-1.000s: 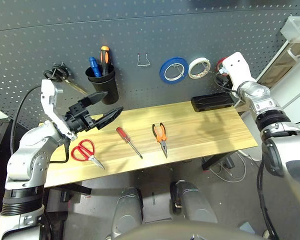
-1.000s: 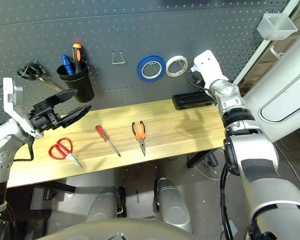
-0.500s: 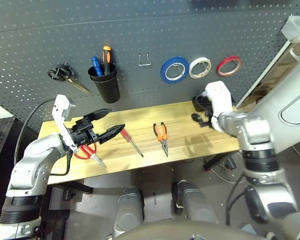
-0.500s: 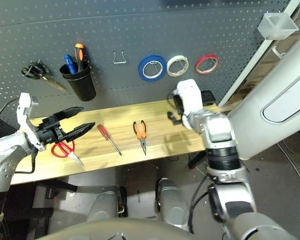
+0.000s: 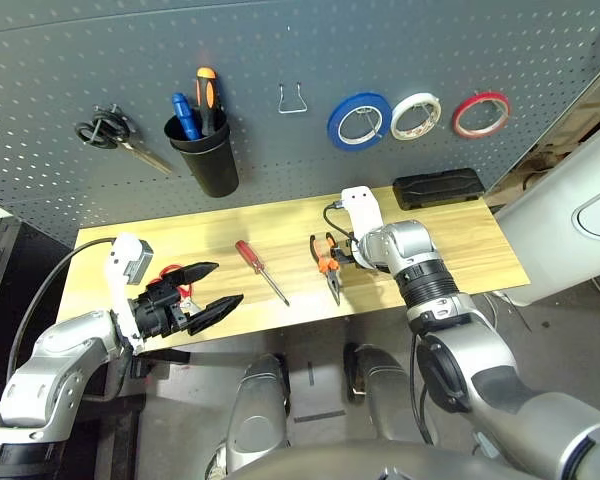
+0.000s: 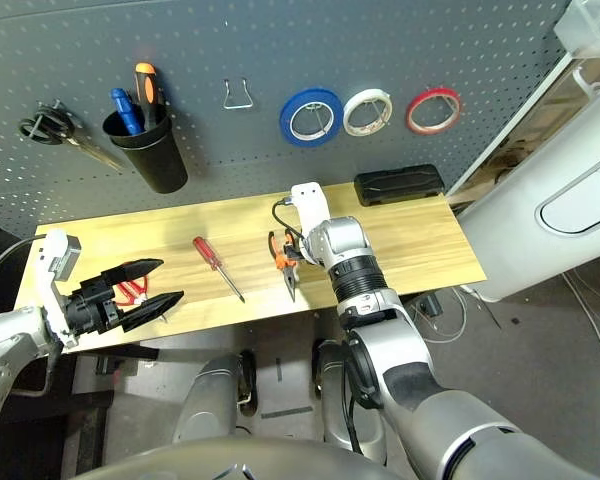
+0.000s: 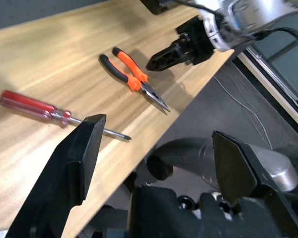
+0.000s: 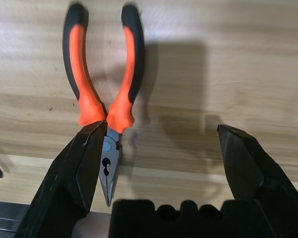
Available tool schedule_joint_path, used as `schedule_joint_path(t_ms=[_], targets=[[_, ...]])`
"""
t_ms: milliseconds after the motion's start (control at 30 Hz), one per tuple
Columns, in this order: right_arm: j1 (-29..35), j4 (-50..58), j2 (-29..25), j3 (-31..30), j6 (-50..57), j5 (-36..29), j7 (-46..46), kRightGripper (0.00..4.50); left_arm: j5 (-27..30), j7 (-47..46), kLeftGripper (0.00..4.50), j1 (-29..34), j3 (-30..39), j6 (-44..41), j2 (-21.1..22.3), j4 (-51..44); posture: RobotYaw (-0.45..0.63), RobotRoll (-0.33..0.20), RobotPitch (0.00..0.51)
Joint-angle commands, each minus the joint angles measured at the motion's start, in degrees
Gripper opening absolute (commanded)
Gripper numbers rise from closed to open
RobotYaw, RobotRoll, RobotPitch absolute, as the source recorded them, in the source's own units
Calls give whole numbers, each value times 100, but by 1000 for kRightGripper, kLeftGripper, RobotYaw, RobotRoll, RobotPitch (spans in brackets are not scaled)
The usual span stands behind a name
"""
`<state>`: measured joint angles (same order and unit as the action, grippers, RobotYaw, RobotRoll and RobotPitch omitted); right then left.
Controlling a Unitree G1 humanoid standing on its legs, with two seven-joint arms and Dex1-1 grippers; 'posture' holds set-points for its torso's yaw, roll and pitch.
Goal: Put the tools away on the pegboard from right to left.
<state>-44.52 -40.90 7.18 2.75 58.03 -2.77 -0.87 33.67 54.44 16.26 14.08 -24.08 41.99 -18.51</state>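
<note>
While the red tape ring (image 5: 481, 114) hangs on the pegboard (image 5: 250, 60) beside the white and blue rolls (image 6: 340, 115), 3 tools lie on the wooden table (image 5: 460, 240): the orange-and-black pliers (image 8: 120, 106), the red screwdriver (image 7: 32, 104) and the red scissors (image 6: 130, 292). The right gripper (image 8: 161, 148) is over the table at the pliers, its 2 fingers wide apart; I cannot tell whether 1 touches them. The left gripper (image 7: 159, 131), its 2 fingers also apart, hangs over the scissors and partly hides them. A black case (image 5: 438, 188) lies at the table's back, below the rings. Left of the empty hook (image 5: 292, 98) are a black cup (image 5: 210, 162) with 2 tools in it and black-handled scissors (image 5: 115, 132).
</note>
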Motion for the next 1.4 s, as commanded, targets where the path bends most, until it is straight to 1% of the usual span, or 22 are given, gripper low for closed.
schedule_joint_path(t_ms=[33,233,367,567,667,733,933,1167,1267,1400], targets=[[-202,-320,401,0,-157,-140,22,4468,71,-70,4500,235,187,-124,46,-315,131,0,272],[-317,-439,629,-44,-345,-283,-27,4468,226,-219,4500,638,560,-351,44,-794,180,0,277],[-390,-329,685,-108,-343,-357,-81,4468,295,-300,4500,761,707,-467,27,-989,191,0,275],[-324,473,673,-350,-12,-482,-67,4468,399,-478,4500,581,714,-656,8,-1149,181,0,260],[-196,942,666,-311,269,-631,-97,4468,462,-535,4500,448,738,-757,28,-1156,184,0,252],[-145,1069,656,-329,315,-698,-92,4468,472,-540,4500,426,792,-790,61,-1147,192,0,248],[-244,702,634,-379,81,-725,-140,4468,538,-634,4500,630,1015,-869,17,-1352,250,0,234],[-335,107,630,-450,-251,-723,-91,4468,623,-913,4500,961,1149,-923,-161,-1746,309,0,226],[-423,-241,676,-457,-456,-701,-106,4468,639,-996,4500,1149,1199,-893,-248,-1874,326,0,225],[-473,-503,677,-474,-601,-670,-141,4468,634,-1040,4500,1232,1196,-863,-299,-1933,331,0,225]])
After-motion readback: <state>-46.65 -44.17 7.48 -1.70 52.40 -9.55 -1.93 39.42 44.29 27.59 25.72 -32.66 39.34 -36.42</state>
